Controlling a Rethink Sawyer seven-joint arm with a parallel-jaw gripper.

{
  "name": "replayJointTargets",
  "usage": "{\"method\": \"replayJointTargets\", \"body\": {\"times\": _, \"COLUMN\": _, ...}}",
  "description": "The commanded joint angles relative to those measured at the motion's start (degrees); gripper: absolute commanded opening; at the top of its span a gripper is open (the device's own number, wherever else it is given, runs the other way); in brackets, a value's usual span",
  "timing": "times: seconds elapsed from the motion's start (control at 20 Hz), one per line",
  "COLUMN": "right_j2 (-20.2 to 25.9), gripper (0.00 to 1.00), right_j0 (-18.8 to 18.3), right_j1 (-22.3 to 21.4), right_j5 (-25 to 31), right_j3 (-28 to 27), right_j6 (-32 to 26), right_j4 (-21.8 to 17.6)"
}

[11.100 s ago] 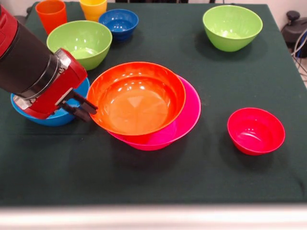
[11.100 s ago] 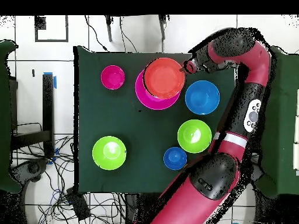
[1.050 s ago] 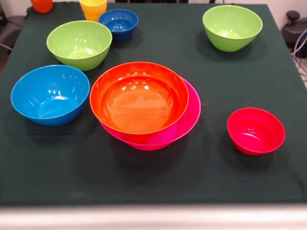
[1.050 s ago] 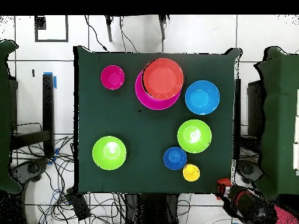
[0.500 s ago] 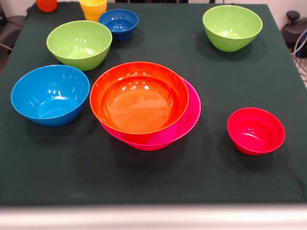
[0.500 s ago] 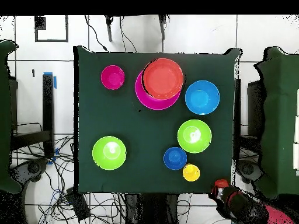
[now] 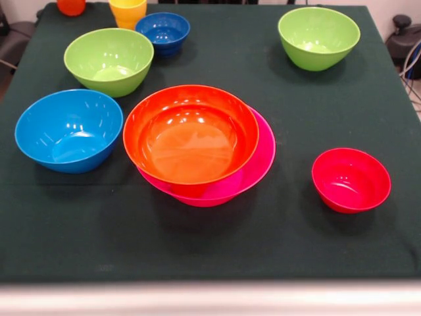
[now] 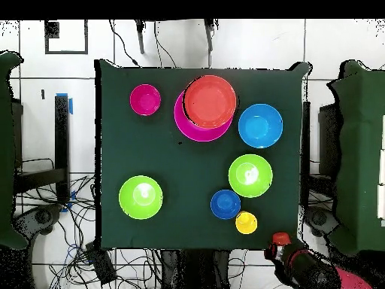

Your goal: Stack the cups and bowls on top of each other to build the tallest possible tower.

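Observation:
An orange bowl (image 7: 191, 135) sits nested in the large pink bowl (image 7: 260, 164) at mid-table, also seen from overhead (image 8: 210, 101). Standing alone are a light blue bowl (image 7: 69, 130), two lime green bowls (image 7: 108, 60) (image 7: 319, 37), a small dark blue bowl (image 7: 162, 31) and a small red bowl (image 7: 350, 179). A yellow cup (image 7: 127, 11) stands at the far edge. An orange-red cup (image 7: 71, 6) is at the far left corner. In the overhead view my gripper (image 8: 286, 248) is right at this cup (image 8: 280, 238), and its grip is hidden.
The dark green table (image 7: 210, 243) has bare cloth along its front edge. In the overhead view, cables (image 8: 75, 226) lie on the floor beside the table and dark chairs (image 8: 361, 150) stand on both sides.
The orange-red cup has shifted slightly right in the front view. In the overhead view, the arm's end has edged left, away from the table corner. The bowls have not moved.

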Motion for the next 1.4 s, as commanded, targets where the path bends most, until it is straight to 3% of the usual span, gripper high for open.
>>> {"method": "replayJointTargets", "body": {"times": 0.05, "right_j2": 1.8, "gripper": 1.0, "right_j0": 6.7, "right_j1": -1.9, "right_j5": -0.8, "right_j3": 2.4, "right_j6": 5.6, "right_j4": 2.2}}
{"method": "replayJointTargets", "body": {"times": 0.6, "right_j2": 0.7, "gripper": 1.0, "right_j0": 14.1, "right_j1": -5.0, "right_j5": -4.1, "right_j3": 5.5, "right_j6": 9.9, "right_j4": 5.8}}
{"method": "replayJointTargets", "body": {"times": 1.4, "right_j2": 1.6, "gripper": 1.0, "right_j0": 17.4, "right_j1": -3.0, "right_j5": 0.9, "right_j3": 0.8, "right_j6": 5.3, "right_j4": 10.5}}
